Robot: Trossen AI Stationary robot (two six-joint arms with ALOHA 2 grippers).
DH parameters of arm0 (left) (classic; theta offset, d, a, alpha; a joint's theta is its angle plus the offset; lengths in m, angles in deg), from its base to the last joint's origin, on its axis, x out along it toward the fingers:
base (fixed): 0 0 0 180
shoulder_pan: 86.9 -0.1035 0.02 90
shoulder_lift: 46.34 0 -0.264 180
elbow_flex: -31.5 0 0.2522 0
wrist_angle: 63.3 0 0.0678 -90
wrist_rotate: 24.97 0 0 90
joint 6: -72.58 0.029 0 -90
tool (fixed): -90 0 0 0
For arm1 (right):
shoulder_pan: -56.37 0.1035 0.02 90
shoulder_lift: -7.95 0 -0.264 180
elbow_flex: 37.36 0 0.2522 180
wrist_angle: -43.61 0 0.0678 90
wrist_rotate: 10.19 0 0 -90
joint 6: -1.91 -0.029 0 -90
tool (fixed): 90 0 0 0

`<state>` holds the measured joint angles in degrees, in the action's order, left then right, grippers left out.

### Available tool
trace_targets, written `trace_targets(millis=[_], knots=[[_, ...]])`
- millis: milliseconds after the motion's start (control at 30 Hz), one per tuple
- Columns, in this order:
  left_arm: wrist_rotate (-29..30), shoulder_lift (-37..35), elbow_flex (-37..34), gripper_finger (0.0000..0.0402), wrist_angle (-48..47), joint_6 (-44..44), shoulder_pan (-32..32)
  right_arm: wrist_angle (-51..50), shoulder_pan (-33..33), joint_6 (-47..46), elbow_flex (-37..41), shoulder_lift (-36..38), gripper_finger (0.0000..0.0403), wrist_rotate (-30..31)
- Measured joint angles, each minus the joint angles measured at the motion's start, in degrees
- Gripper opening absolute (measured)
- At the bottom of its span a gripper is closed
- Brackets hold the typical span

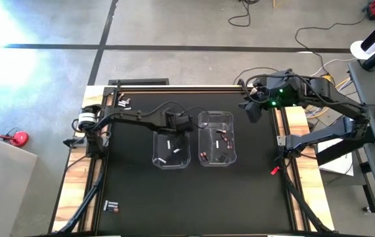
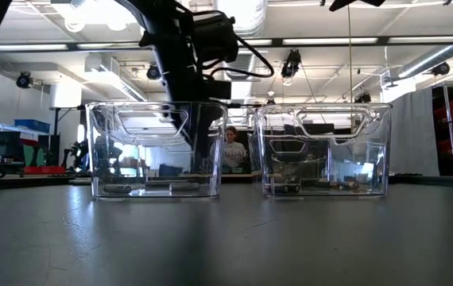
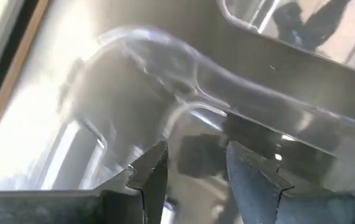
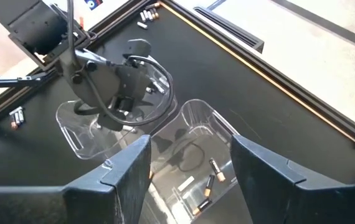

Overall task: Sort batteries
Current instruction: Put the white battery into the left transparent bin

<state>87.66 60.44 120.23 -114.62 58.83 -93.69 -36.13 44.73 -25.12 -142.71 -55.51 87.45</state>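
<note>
Two clear bins stand side by side mid-table. The left bin (image 1: 172, 149) holds white batteries (image 1: 169, 143). Dark batteries with copper ends (image 4: 210, 182) lie in the right bin (image 1: 216, 138). More batteries lie loose at the far left corner (image 1: 123, 101) and near the left front edge (image 1: 111, 207). My left gripper (image 3: 196, 165) hangs open over the far end of the left bin, pointing steeply down, with nothing between its fingers. My right gripper (image 4: 190, 168) stands open, raised above the table's far right, looking down on both bins.
The black mat (image 1: 194, 197) lies inside a wooden table frame (image 1: 72, 191). The left arm (image 1: 135, 117) reaches in from the far left, with cables along it. Beyond the table, the low view shows a person (image 2: 230, 147) in the room.
</note>
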Motion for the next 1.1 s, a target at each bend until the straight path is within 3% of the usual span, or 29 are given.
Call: trace_targets(millis=[267,600,1100], knots=[[6.9,0.0,-0.8,0.0143,5.1,14.9,0.1,0.1,0.0,0.1,0.0,0.0,0.0212,0.0],[5.8,0.0,-0.8,0.0143,8.7,30.8,0.0,0.2,0.0,1.1,0.0,-0.1,0.0212,0.1],[3.4,-0.4,-0.8,0.0143,10.4,38.7,0.0,0.2,0.0,2.3,0.0,-0.1,0.0212,2.0]])
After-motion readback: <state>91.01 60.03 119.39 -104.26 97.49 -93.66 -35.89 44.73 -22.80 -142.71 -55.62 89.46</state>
